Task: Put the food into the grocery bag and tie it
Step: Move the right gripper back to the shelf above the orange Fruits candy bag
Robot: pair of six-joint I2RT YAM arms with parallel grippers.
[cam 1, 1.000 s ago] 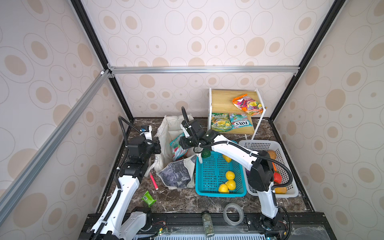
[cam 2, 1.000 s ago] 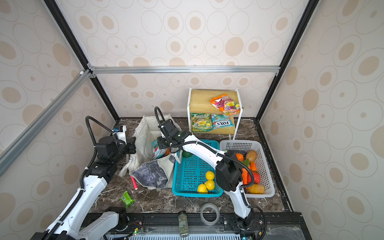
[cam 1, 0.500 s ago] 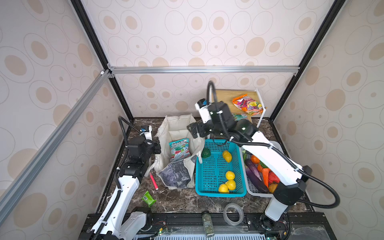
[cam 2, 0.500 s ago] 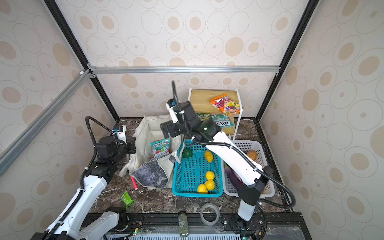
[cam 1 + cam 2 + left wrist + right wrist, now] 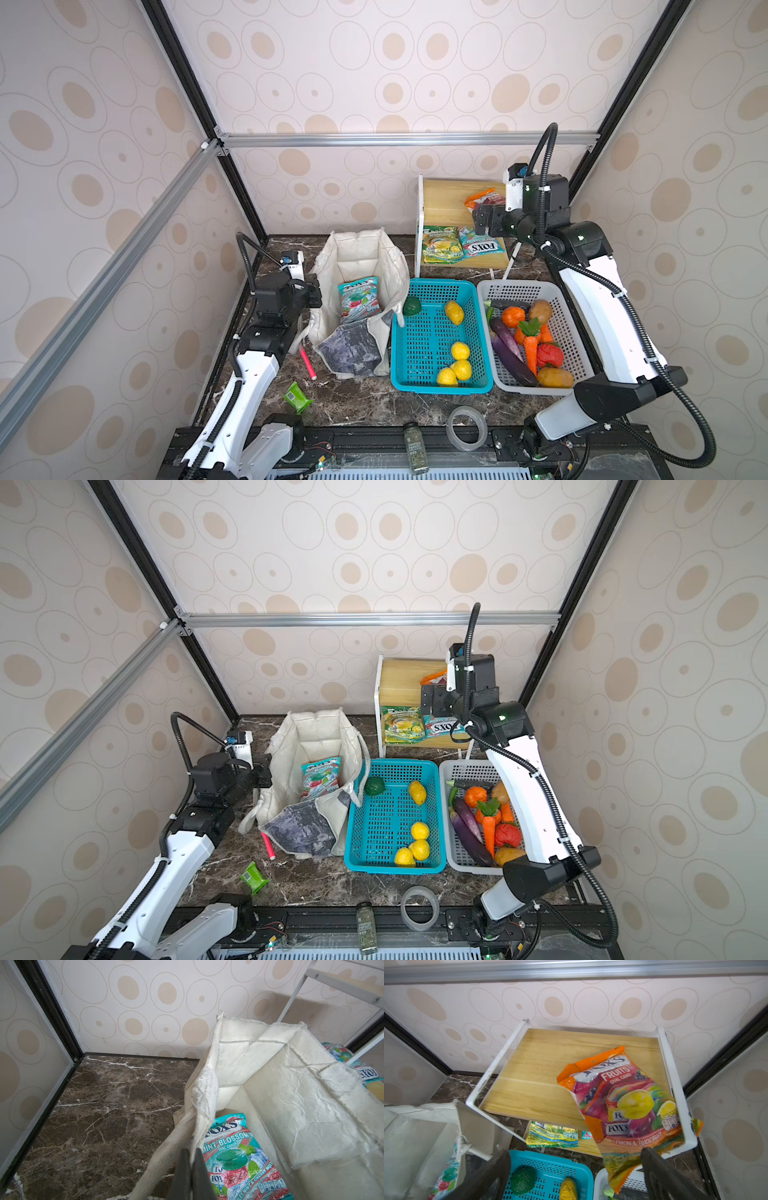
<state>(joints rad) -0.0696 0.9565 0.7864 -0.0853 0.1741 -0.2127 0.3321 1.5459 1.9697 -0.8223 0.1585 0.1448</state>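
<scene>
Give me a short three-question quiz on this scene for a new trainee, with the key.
1. True or false: the left gripper is shut on the rim of the grocery bag.
2. Which item lies inside the bag? A) a mint candy packet B) a carrot C) a tape roll
3. How many yellow fruits lie in the teal basket?
Key: 1 true; 2 A; 3 four.
</scene>
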